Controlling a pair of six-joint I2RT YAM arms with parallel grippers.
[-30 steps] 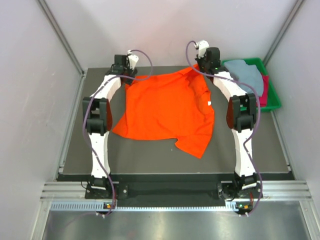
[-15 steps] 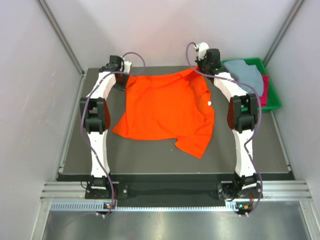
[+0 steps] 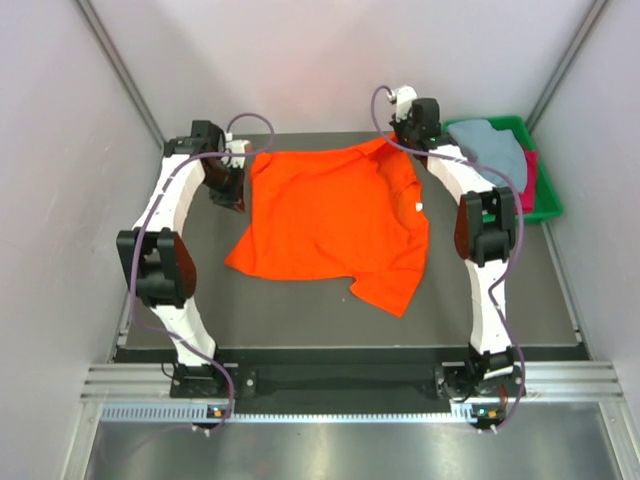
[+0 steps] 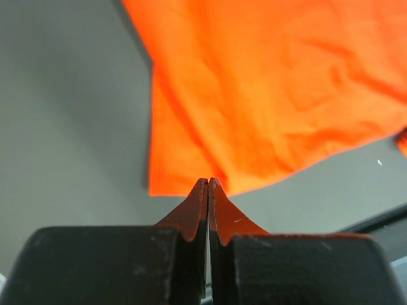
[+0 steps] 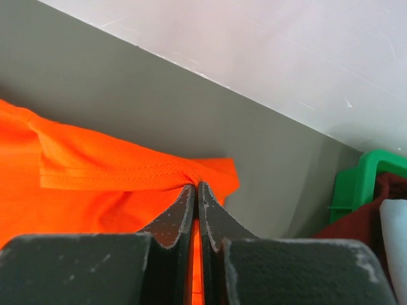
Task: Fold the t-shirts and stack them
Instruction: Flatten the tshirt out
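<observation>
A bright orange t-shirt (image 3: 330, 215) lies spread on the dark table, rumpled along its right side and near hem. My right gripper (image 3: 402, 137) is at its far right corner, shut on a pinch of orange cloth (image 5: 95, 171) that runs between the jaws (image 5: 197, 185). My left gripper (image 3: 232, 193) hovers just left of the shirt's far left edge, shut with nothing between its fingers (image 4: 208, 182); the orange t-shirt (image 4: 267, 95) lies beyond its tips. A pale grey-blue t-shirt (image 3: 495, 145) sits on a crimson one (image 3: 528, 175).
A green plastic tray (image 3: 545, 205) at the table's far right corner holds the grey-blue and crimson shirts; its rim (image 5: 359, 175) shows in the right wrist view. White walls close off the back and sides. Bare table (image 3: 300, 320) lies in front of the shirt.
My left gripper has closed and swung nearer, off the shirt's far left corner, its elbow pushed outward. The right gripper has kept its hold and place.
</observation>
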